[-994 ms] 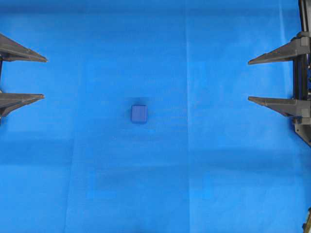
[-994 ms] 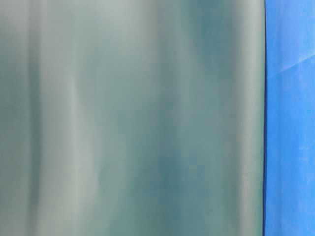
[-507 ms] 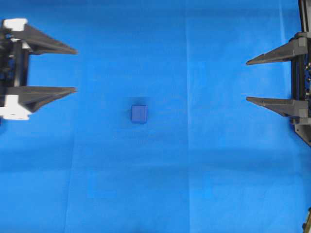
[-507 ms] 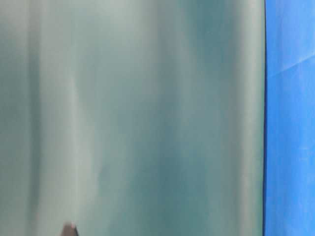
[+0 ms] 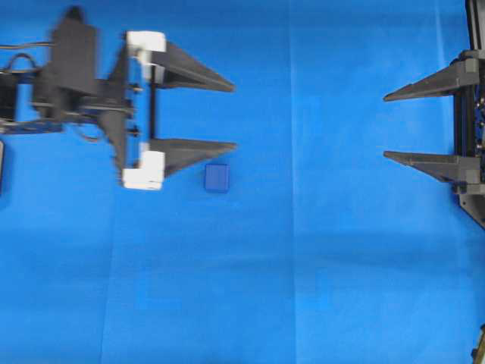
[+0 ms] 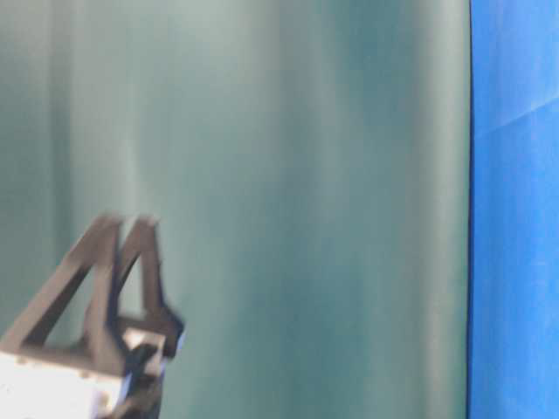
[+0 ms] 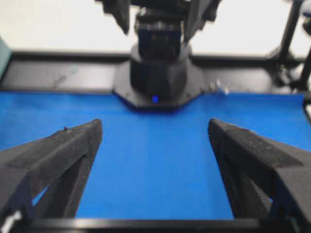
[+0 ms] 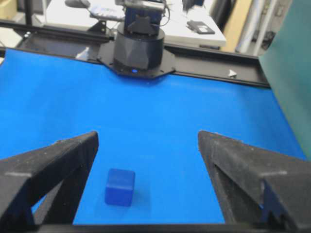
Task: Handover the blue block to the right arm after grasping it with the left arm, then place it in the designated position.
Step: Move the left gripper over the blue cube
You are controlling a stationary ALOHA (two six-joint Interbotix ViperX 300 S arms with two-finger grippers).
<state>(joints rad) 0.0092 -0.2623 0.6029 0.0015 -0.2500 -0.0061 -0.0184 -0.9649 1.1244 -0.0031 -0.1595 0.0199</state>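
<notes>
The blue block [image 5: 217, 177] lies on the blue cloth near the middle of the overhead view. My left gripper [image 5: 234, 115] is open, and its lower finger [image 5: 197, 149] ends just above the block, which lies outside the gap. The block does not show in the left wrist view, where the left gripper [image 7: 154, 131] frames bare cloth. That gripper [image 6: 128, 220] also shows blurred in the table-level view. My right gripper [image 5: 385, 127] stands open at the right edge, far from the block. In its wrist view the block [image 8: 119, 187] sits near the left finger of the right gripper [image 8: 148, 138]. No mark for the designated position shows.
Blue cloth [image 5: 318, 250] covers the whole table. A teal panel [image 6: 306, 175] fills most of the table-level view. The opposite arm's base [image 7: 158, 73] stands at the cloth's far edge, as does the other base [image 8: 137, 46] in the right wrist view.
My left arm has swept rightward from the left edge, and its fingertips now reach the block's column. The right gripper and the block have stayed where they were.
</notes>
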